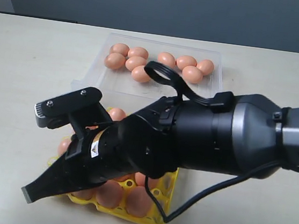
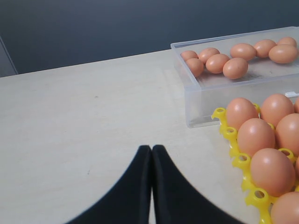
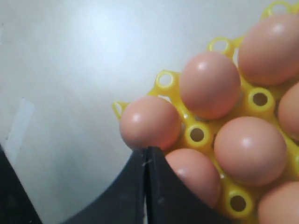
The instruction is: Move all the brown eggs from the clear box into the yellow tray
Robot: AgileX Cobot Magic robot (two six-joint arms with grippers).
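Note:
Several brown eggs lie in the clear box at the back of the table. More of them fill cups of the yellow tray, which my right arm largely hides. My right gripper is shut and empty, pointing down past the tray's near left corner. Up close, the right gripper has its tips just over the corner egg of the tray. My left gripper is shut on nothing above bare table, off to the side of the tray and the box.
The pale table runs wide to the left of the box and tray. A black cable loops up from the right arm in front of the box. A white strip lies on the table near the tray corner.

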